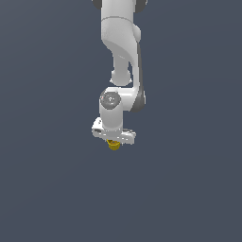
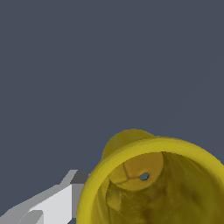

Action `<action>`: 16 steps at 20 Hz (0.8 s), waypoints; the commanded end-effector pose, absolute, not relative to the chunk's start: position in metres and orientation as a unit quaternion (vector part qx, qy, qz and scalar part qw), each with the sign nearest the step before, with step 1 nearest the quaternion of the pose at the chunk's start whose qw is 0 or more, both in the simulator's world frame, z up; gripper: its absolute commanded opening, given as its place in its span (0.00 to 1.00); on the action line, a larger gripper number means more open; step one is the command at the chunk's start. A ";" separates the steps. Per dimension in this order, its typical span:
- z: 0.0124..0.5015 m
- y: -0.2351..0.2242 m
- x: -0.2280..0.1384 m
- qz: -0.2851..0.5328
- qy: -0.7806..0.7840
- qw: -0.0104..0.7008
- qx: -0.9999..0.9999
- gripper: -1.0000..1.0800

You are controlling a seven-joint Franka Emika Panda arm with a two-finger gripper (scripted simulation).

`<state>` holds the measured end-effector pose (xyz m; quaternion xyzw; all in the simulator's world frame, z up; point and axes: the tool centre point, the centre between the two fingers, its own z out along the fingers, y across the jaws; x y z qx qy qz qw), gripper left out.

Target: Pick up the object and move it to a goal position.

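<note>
From the exterior view we see only a sliver of the yellow cup (image 1: 113, 144) poking out beneath the white tool (image 1: 114, 136). The wrist view looks straight into the cup's (image 2: 153, 183) round rim and tapered, mottled inside, with one grey-white finger (image 2: 57, 203) beside it. Our arm (image 1: 120, 52) hangs down from above, wrist bent, tool pointing at the dark tabletop (image 1: 47, 189). The cup sits directly under the tool, touching it; we cannot tell whether the fingers pinch it.
</note>
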<state>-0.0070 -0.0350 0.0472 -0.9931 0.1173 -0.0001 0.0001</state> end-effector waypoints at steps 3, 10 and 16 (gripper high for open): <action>0.047 -0.035 -0.007 0.000 0.117 0.000 -0.993 0.00; 0.049 -0.039 -0.015 0.000 0.117 0.000 -0.993 0.00; 0.054 -0.047 -0.036 0.000 0.117 0.000 -0.993 0.00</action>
